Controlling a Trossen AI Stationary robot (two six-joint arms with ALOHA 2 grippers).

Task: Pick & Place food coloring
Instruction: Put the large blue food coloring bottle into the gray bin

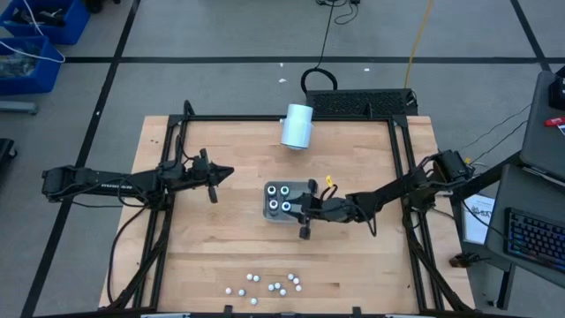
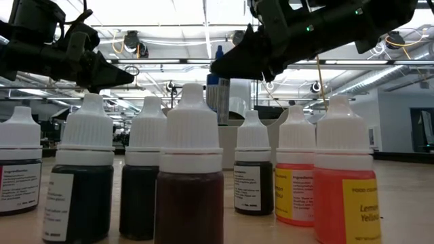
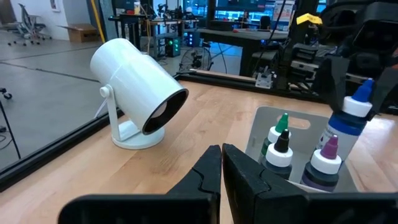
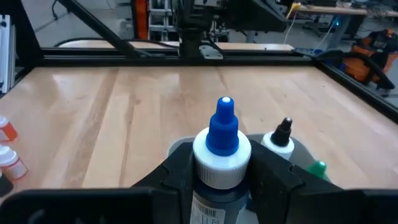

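The right hand (image 4: 217,171) grips a blue-capped food coloring bottle (image 4: 222,134) above the grey tray (image 1: 268,215), apparently for placing; the left hand (image 1: 221,174) hangs closed and empty over the bench (image 1: 221,247).

Two dark jointed arms (image 1: 115,183) with black cables, green lights.

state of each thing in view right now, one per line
right gripper: shut on the blue-capped bottle, over the tray
blue-capped bottle: upright, held
grey tray: holds three capped bottles, upright
small white-capped bottles: standing near the table's front edge
white cylinder: tilted on its stand
left gripper: shut, empty
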